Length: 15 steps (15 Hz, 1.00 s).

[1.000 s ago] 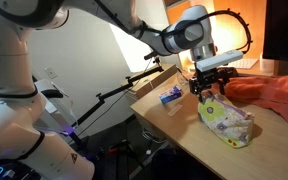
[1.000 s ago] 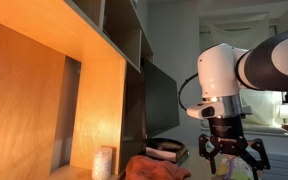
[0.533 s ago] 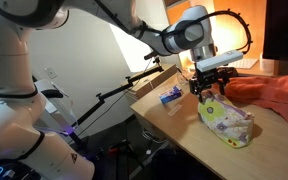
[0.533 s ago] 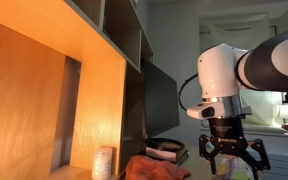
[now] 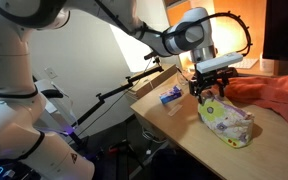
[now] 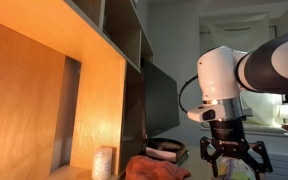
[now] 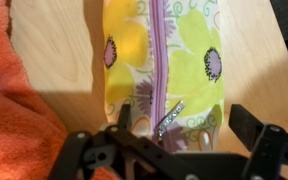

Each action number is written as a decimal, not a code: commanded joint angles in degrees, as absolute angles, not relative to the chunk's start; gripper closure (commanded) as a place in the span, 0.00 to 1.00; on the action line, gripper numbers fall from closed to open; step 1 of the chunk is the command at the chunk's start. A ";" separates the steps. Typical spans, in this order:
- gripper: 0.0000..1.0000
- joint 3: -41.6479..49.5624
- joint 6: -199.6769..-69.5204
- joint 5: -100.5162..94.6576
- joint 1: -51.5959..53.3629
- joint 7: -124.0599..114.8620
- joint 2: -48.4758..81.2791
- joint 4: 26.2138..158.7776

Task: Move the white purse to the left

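The wooden table (image 5: pixel 184 128) carries three loose things: one large orange-pink cloth (image 5: pixel 276 96), one white purse (image 5: pixel 227 122) and one small blue packet (image 5: pixel 171 96). One robot arm (image 5: pixel 134 30) reaches in over them. The cloth lies bunched along one side of the purse; in the wrist view the cloth (image 7: pixel 24 110) comes up close to the purse's long edge. The purse (image 7: pixel 164 60) stands upright on the bare wood, its zip running lengthwise along the top between yellow and purple flower prints. The gripper (image 5: pixel 212 88) hangs over the end of the purse nearer the packet. Its two fingers are spread wide, and in the wrist view the gripper (image 7: pixel 183 115) straddles that end of the purse, one finger on either side. Whether the fingers touch the fabric cannot be told. The packet lies apart from the purse, toward the table's edge and on the side away from the cloth.
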<state>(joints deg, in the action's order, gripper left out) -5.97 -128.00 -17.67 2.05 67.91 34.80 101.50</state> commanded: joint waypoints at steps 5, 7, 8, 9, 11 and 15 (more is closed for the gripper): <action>0.48 -5.58 -126.47 -18.01 2.38 67.49 34.95 100.21; 0.64 -5.66 -126.39 -17.84 2.25 67.65 34.95 100.18; 0.71 -5.69 -126.28 -17.80 2.22 67.68 34.94 100.21; 0.79 -5.74 -126.24 -17.72 2.16 67.73 34.89 100.27; 0.92 -5.77 -125.97 -17.60 2.06 67.78 34.87 100.19; 0.87 -5.61 -125.45 -17.94 2.18 67.59 34.45 100.11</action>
<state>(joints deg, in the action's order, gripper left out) -5.91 -126.75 -17.74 1.88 67.92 34.68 100.49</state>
